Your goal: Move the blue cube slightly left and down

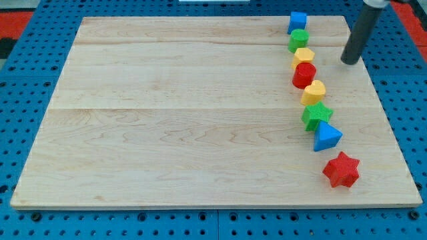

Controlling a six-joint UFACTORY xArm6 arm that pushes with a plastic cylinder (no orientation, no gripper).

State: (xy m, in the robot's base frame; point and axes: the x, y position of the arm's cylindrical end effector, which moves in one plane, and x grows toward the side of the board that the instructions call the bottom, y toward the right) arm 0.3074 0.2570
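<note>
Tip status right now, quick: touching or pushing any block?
My tip: touching nothing, holding nothing; it sits to the view's right of the red cylinder, below-right of the blue cube.

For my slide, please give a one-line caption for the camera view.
My tip rests right of a curved row of eight coloured blocks on a wooden board, below and right of the blue cube at the row's top.

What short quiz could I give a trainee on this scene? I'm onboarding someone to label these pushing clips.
1. True or false: my tip touches the blue cube.
2. Which block lies nearest the view's bottom: A) blue triangle B) red star C) green star?
3. Fill in: my tip stands to the view's ____ of the red cylinder.

Key: 1 false, it stands apart, lower and to the right. 2 B. 3 right.
</note>
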